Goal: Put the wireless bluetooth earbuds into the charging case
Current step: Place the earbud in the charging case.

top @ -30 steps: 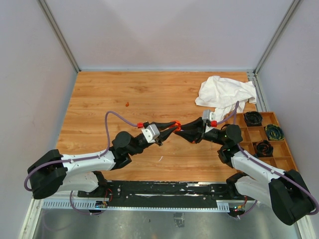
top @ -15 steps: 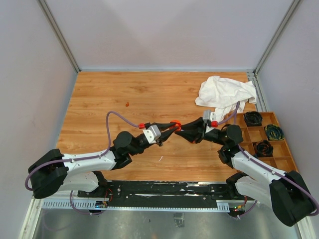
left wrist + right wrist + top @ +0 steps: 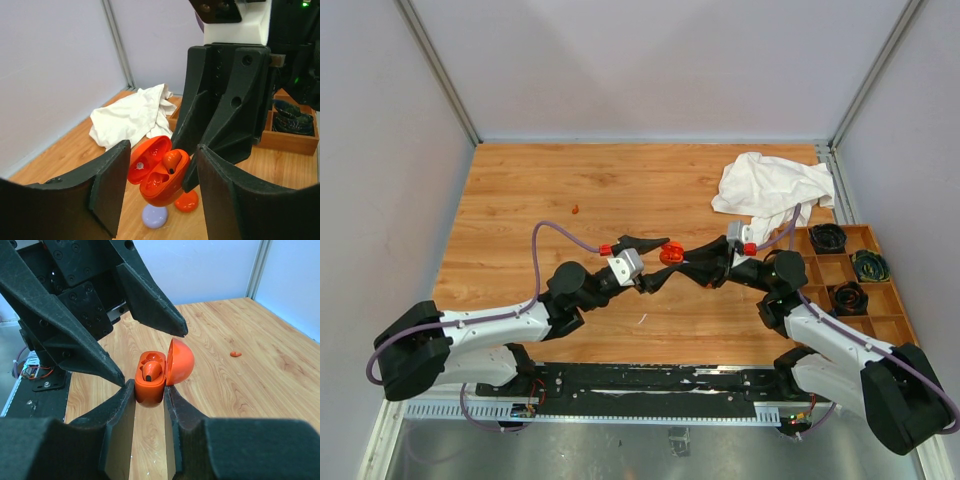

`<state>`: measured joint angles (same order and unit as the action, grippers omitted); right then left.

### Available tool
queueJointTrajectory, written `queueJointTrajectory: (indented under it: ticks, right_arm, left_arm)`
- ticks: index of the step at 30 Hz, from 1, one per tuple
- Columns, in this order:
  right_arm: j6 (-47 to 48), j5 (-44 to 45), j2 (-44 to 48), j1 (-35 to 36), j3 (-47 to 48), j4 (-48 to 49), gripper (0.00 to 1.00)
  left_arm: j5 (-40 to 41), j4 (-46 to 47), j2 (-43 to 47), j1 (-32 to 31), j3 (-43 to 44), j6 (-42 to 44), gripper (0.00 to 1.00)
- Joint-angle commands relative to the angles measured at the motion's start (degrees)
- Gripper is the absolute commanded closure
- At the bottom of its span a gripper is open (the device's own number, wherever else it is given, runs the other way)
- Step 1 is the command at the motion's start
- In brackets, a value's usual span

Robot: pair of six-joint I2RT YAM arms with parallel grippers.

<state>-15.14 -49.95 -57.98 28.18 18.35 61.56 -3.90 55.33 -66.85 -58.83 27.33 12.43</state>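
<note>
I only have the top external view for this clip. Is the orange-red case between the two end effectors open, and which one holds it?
Observer: The right wrist view shows the right end effector clamped on the orange-red plastic charging case, with its lid hinged open.
Operator: Anything inside?
Observer: One small orange-red plastic earbud sits in a well. The second well looks empty.
Operator: And the left end effector?
Observer: Open, its fingers spread either side of the case.
</note>
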Motion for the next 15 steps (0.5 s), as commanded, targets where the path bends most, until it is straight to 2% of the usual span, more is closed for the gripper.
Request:
queueJointTrajectory:
  ticks: [1, 8, 12, 15]
  right_arm:
    - [1.68, 0.55, 0.99, 2.01, -0.17, -0.57, 0.99]
    - [5.62, 3.79, 2.01, 2.03, -0.24, -6.10, 0.99]
    - [7.24, 5.92, 1.96, 2.03, -0.41, -8.25, 0.99]
    - [7.94, 7.26, 1.27, 2.05, -0.84, -8.62, 0.99]
  left_arm:
    - [3.93, -3.97, 2.02, -0.46, 2.65, -1.73, 0.38]
    - [20.67, -10.50, 2.60, -0.18, 5.28, -4.99, 0.28]
    - [25.26, -15.14, 2.34, 1.47, 7.02, -7.46, 0.26]
    - [27.73, -19.36, 1.32, 4.95, 8.36, -11.24, 0.25]
